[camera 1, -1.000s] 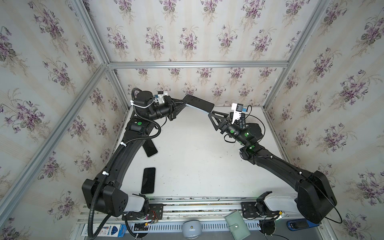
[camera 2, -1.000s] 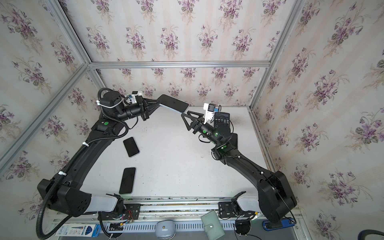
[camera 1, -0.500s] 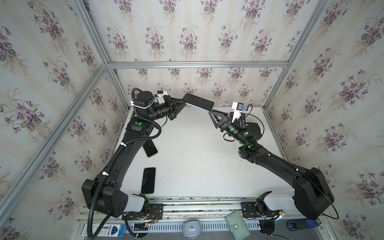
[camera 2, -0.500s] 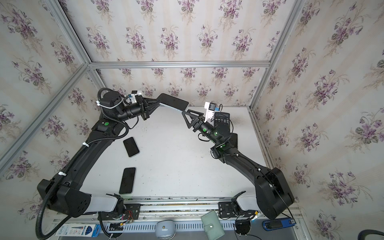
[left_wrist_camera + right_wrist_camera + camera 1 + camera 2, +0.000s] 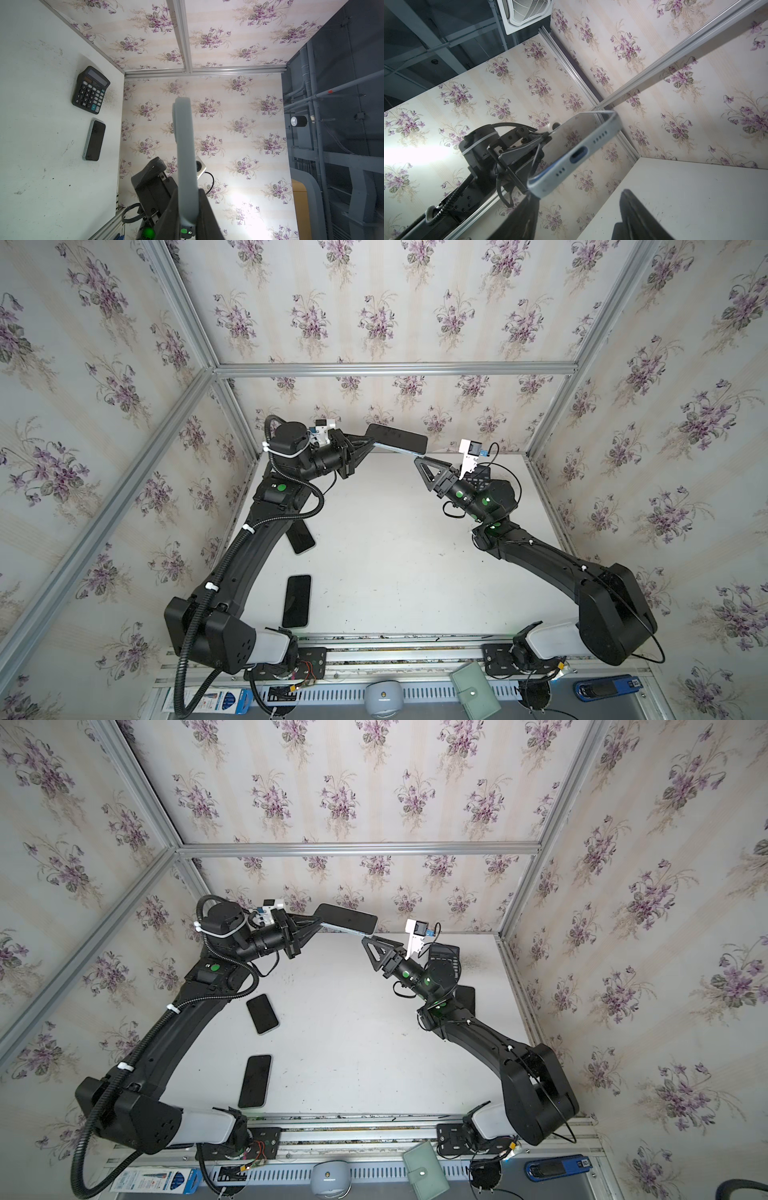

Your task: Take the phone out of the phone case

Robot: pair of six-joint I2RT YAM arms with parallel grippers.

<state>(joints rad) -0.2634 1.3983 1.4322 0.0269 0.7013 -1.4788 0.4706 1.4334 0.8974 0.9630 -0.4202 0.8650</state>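
The left hand [image 5: 362, 443] pinches the left end of the phone [image 5: 397, 437], holding it level in the air over the far edge of the bench [image 5: 395, 556], with the pale phone case [image 5: 602, 134] still on it. Over the last second the right hand [image 5: 419, 461] has crept up to the free right end, jaws spread but narrowing, its tip now at the case's corner. The peel looks about to begin; nothing is out yet.

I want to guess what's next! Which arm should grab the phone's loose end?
Right. The left gripper is busy, shut on the cased phone. The right gripper is open at its free end.
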